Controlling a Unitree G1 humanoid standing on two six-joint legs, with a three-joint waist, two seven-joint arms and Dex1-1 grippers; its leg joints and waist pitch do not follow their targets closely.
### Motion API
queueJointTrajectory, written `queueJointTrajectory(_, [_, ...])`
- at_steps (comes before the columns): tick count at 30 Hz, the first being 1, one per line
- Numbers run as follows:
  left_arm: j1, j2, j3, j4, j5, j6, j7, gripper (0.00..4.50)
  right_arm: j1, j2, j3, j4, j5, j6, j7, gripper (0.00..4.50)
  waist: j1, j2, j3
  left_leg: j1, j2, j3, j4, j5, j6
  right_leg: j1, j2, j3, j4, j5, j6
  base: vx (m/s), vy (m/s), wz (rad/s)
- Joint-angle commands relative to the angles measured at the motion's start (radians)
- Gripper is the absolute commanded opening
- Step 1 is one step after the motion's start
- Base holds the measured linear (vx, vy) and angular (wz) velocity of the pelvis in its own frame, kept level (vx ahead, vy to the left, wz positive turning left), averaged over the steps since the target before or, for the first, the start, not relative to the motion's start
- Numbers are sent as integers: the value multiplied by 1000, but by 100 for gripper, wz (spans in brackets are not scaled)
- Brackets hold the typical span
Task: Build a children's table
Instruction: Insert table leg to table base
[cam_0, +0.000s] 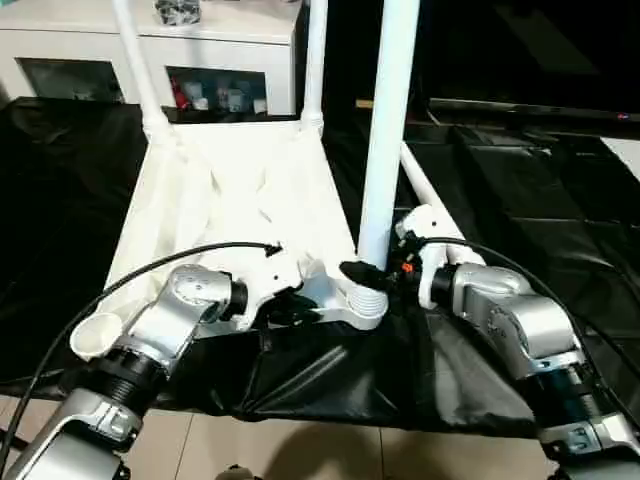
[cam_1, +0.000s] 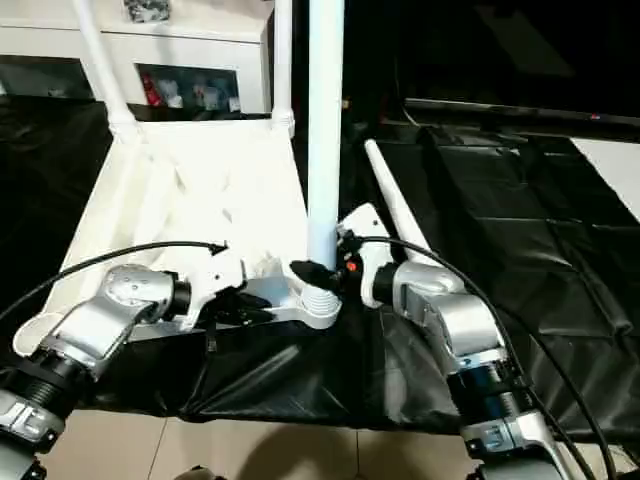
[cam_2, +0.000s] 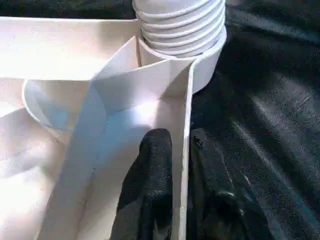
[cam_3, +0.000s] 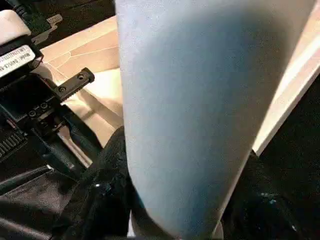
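The children's table top lies upside down on black cloth, ribbed side up. Two white legs stand in its far corner sockets. A third leg stands upright in the near right socket, its ribbed end seated there. My right gripper is shut on this leg just above the socket, one black finger on each side. My left gripper straddles the table top's near rim beside that socket, one finger inside and one outside.
A fourth leg lies loose on the black cloth to the right of the table top. The near left socket holds nothing. A white glass-door cabinet stands behind. The covered surface's near edge drops to a tiled floor.
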Motion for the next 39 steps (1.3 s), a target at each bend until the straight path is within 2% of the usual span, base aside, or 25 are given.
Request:
queueJointTrajectory(1, [-2,8,10,21,12,-1,9,30,1,1,14,11,-14,7,11,189,3,-3,-61,10,10,-2,-73,-306,-21,39,-55,35,-98,-468,-97,0,0,0])
queueJointTrajectory(3, [-1,10,8,27,20,0,2,7,-1,2,14,15,-14,4,12,189,2,-3,-61,8,10,-3,-74,-303,-21,40,-55,35,-96,-456,-99,0,0,0])
queueJointTrajectory(9, [2,25,-13,29,36,17,-23,0,-7,6,18,32,-17,-5,16,189,0,-4,-62,6,10,-3,-75,-298,-22,43,-54,36,-90,-411,-117,0,0,0])
queueJointTrajectory(14, [-5,21,-3,31,30,33,-19,0,-6,5,3,37,-3,-3,21,189,1,-3,-60,13,11,-3,-75,-321,-22,40,-56,37,-96,-457,-110,0,0,0])
queueJointTrajectory(19, [-13,4,19,35,15,36,-9,0,26,4,-30,33,8,-54,20,189,0,-3,-59,15,11,-3,-76,-336,-21,38,-56,36,-99,-470,-108,0,0,0])
queueJointTrajectory(21, [-18,-5,25,34,8,50,-8,0,64,15,-67,42,15,-88,-12,189,2,3,-59,17,11,-2,-76,-350,-22,35,-57,37,-104,-475,-108,0,0,0])
queueJointTrajectory(22, [-19,-7,26,34,7,53,-8,0,73,18,-75,45,15,-95,-19,189,2,2,-59,17,11,-4,-76,-350,-22,36,-57,35,-103,-474,-108,0,0,0])
queueJointTrajectory(23, [-22,-11,27,33,4,60,-8,0,106,29,-101,55,20,-125,-41,189,3,11,-60,17,11,-5,-78,-352,-23,36,-56,36,-101,-467,-111,0,0,0])
queueJointTrajectory(24, [-23,-12,27,32,4,61,-9,0,119,34,-111,58,22,-138,-48,189,1,6,-59,18,10,-5,-77,-368,-22,34,-56,34,-105,-472,-113,0,0,0])
queueJointTrajectory(25, [-23,-12,27,32,4,61,-9,0,119,34,-111,58,22,-138,-48,189,0,4,-60,16,10,-6,-78,-368,-22,38,-56,33,-104,-472,-112,0,0,0])
queueJointTrajectory(27, [-27,-17,26,40,6,59,-5,0,159,48,-129,57,30,-163,-61,189,0,7,-58,17,10,-5,-80,-375,-19,36,-54,33,-106,-475,-111,0,0,0])
queueJointTrajectory(28, [-28,-18,26,41,6,59,-4,0,165,50,-131,56,31,-167,-63,189,-1,11,-58,17,9,-6,-80,-386,-20,36,-54,33,-109,-485,-109,0,0,0])
queueJointTrajectory(30, [-34,-23,26,50,9,58,1,0,197,58,-142,46,36,-185,-74,189,0,8,-58,18,8,-7,-79,-389,-17,36,-54,32,-111,-503,-102,0,0,0])
queueJointTrajectory(31, [-42,-30,28,60,13,55,12,0,222,62,-146,29,34,-202,-85,189,0,18,-57,20,9,-7,-80,-396,-18,33,-55,33,-113,-511,-100,0,0,0])
queueJointTrajectory(33, [-46,-34,30,66,16,53,19,0,233,64,-147,19,32,-211,-90,189,1,12,-57,21,8,-8,-80,-407,-17,32,-54,31,-116,-519,-95,0,0,0])
queueJointTrajectory(34, [-52,-38,31,73,19,49,25,0,242,62,-142,9,16,-227,-107,189,0,16,-56,19,8,-10,-82,-408,-17,35,-55,30,-114,-526,-94,0,0,0])
queueJointTrajectory(39, [-62,-45,30,85,23,45,28,0,252,65,-132,-6,-7,-241,-132,189,-2,16,-55,19,5,-11,-81,-419,-14,31,-56,27,-125,-579,-71,0,0,0])
